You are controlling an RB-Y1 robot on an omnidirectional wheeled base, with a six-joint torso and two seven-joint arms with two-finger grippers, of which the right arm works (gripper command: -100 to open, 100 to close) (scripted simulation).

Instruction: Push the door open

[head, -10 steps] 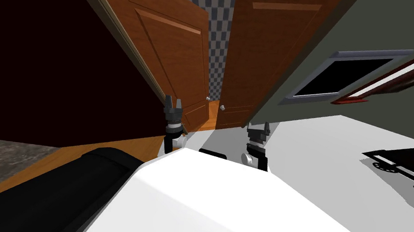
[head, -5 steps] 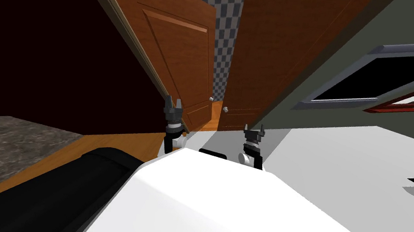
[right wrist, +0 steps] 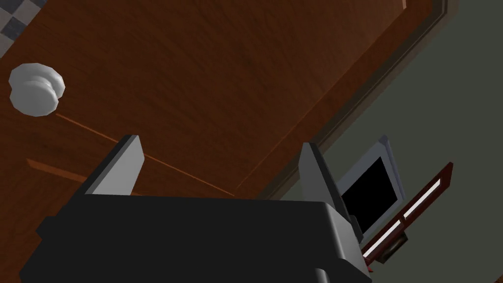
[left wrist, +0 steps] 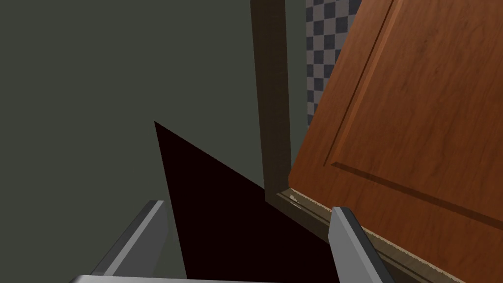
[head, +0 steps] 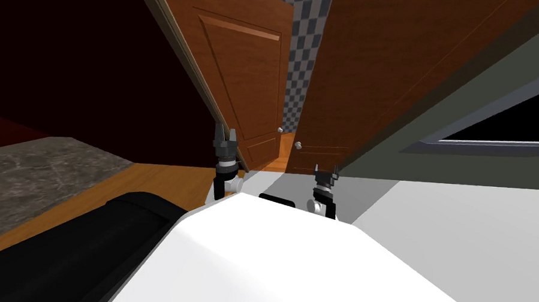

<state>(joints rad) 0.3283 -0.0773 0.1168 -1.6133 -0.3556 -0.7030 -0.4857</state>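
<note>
Ahead of the right gripper (right wrist: 219,143), the door (right wrist: 221,59) is reddish-brown wood grain, its knob (right wrist: 37,90) pale grey, the wall (head: 302,58) beyond grey-checkered.

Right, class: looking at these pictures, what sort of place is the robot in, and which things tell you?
Probably a house's interior doorway: a pair of brown panelled doors, a round knob, and a framed picture on the grey-green wall.

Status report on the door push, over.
Left gripper open, by the left door leaf. Right gripper open, facing the right door leaf beside its knob. Narrow gap between the leaves. Nothing seen blocking.
</note>
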